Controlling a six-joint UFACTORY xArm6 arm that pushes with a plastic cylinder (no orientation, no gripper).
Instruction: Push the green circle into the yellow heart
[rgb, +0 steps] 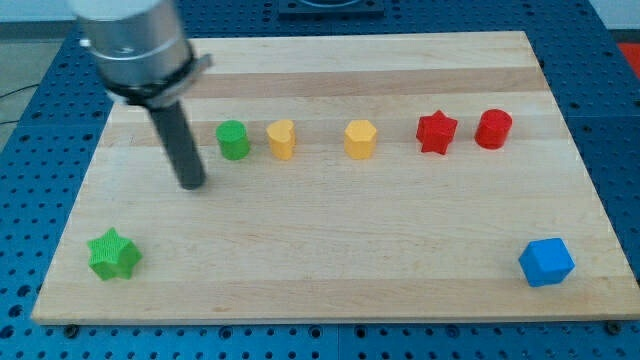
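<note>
The green circle (233, 139) stands on the wooden board (330, 260), left of centre in the upper row. The yellow heart (282, 139) stands just to its right, with a small gap between them. My tip (192, 185) rests on the board to the lower left of the green circle, a short way off and not touching it. The dark rod rises from the tip to the grey arm head at the view's top left.
A yellow hexagon (360, 139), a red star (436, 132) and a red circle (493, 129) continue the row to the right. A green star (113, 254) sits at the bottom left and a blue cube (546, 262) at the bottom right.
</note>
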